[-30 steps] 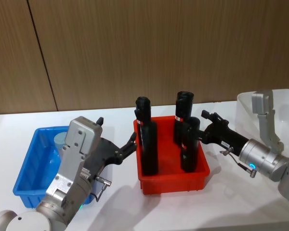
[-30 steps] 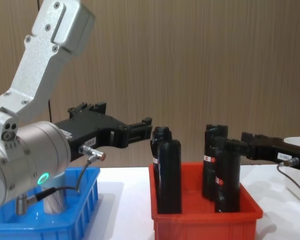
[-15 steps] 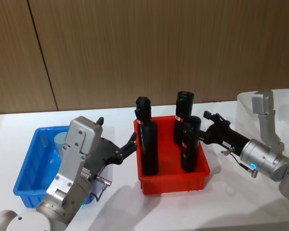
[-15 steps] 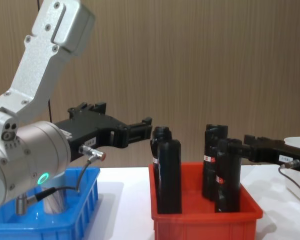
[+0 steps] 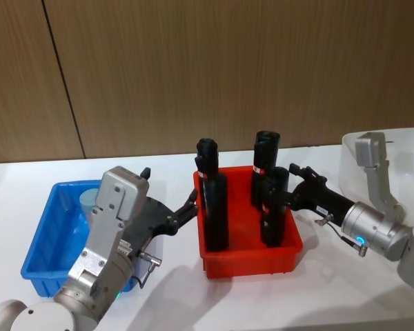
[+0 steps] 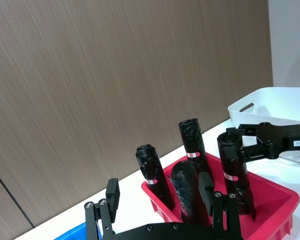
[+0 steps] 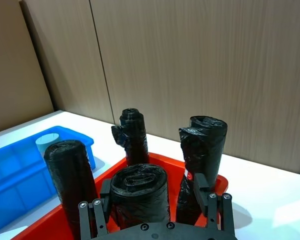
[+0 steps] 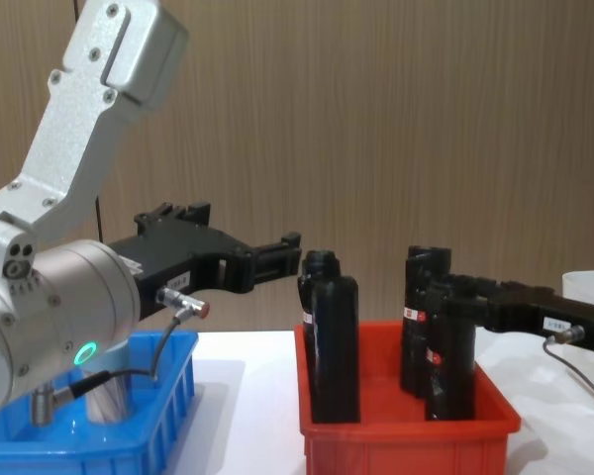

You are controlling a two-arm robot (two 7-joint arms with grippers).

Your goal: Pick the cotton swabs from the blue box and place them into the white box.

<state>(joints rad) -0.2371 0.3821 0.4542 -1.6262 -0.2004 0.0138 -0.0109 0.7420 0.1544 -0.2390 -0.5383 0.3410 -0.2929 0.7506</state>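
We see a white bench carrying three containers in a row: a shallow bright blue plastic box on the robot's left, a red plastic bin in the middle, and a plain white smooth-walled box on the right.

A small clear jar of cotton swabs with a pale blue-grey lid stands inside the blue box, at its far end, partly hidden by the left arm. In the chest view its clear body shows low in the blue box behind a cable.

The red bin holds tall rolls of black plastic bags, all upright; one stands on the left side of the bin, the others are grouped on its right side.

Our left tool hangs above the gap between the blue box and the red bin, its fingers spread apart and holding nothing; the tips point toward the left black roll.

Our right tool reaches in from the white box side to the nearest right-hand black roll. Its fingers stand apart on either side of that roll's top, and they are not gripping it.
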